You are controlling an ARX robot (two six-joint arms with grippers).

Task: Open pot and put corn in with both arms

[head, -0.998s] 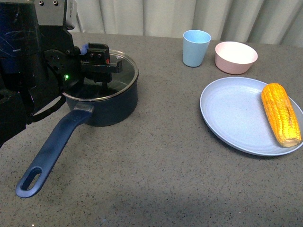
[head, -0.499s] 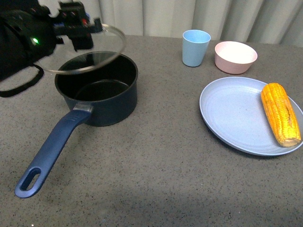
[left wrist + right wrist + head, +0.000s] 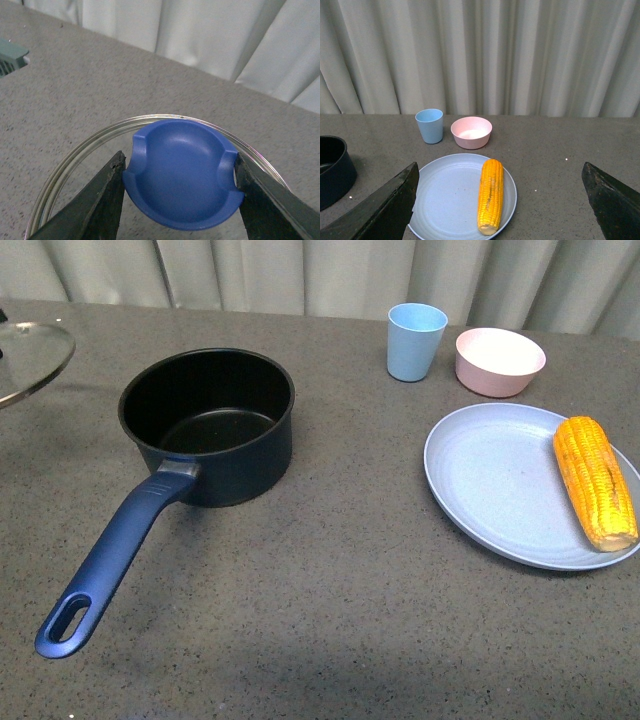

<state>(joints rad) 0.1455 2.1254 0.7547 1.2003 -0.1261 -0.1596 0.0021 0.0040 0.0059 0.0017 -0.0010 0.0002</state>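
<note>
Front view: a grey speckled table [image 3: 340, 580] with a pale curtain [image 3: 300, 275] behind. The pot [image 3: 232, 465] sits uncovered at left, and the corn [image 3: 596, 480] lies on a blue plate [image 3: 490, 480] at right.

Left wrist view: the left gripper [image 3: 180, 161] clamps the knob [image 3: 182, 190] of the glass lid [image 3: 70, 180].

Right wrist view: the right gripper [image 3: 500, 167] gapes wide, facing the corn.

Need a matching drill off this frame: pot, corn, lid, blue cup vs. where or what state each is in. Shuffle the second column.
Things:
1. pot
2. corn
3. lid
4. cup

Place or state:
a. lying on the blue plate
b. clamped in the left hand, off the pot
c. uncovered, nothing inside
d. upright beside the pink bowl

Pairs: 1-c, 2-a, 3-b, 4-d
</note>
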